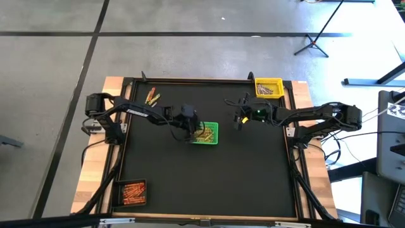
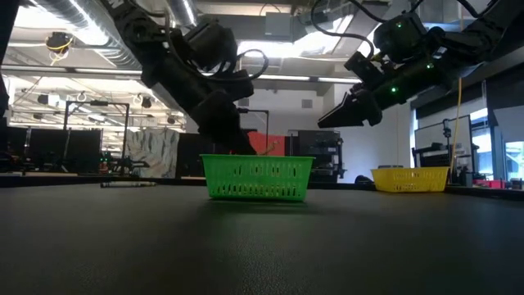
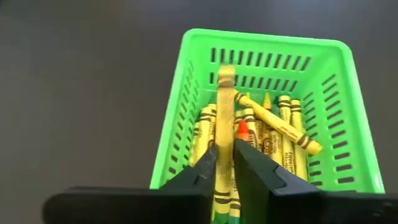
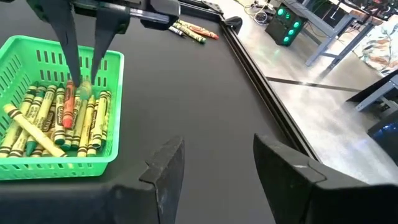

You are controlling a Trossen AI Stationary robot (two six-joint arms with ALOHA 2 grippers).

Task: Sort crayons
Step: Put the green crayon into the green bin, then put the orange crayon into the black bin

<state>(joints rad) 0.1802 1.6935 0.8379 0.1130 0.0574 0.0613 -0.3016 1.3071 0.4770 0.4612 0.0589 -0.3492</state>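
A green mesh basket point(image 1: 206, 133) sits mid-table, full of yellow and green crayons point(image 3: 273, 130), with one orange one among them. My left gripper point(image 3: 225, 149) reaches down into it from the table's left, shut on a yellow-green crayon point(image 3: 224, 106). My right gripper point(image 4: 214, 155) hangs open and empty above the mat to the basket's right point(image 1: 239, 120). More loose crayons point(image 1: 152, 97) lie on the mat at the far left. My left gripper pinches the yellow-green crayon's two sides point(image 3: 222, 165) between its two fingers. The fingers slant down from the table's left and run along the crayon. Its free end point(image 3: 225, 74) sticks out past the fingertips, over the crayons in the basket.
A yellow basket point(image 1: 268, 88) with grey crayons stands at the far right corner. A dark basket point(image 1: 133, 192) of orange crayons sits at the near left. The black mat point(image 1: 209, 177) has a raised frame around it. Beyond the table are room furniture and stands.
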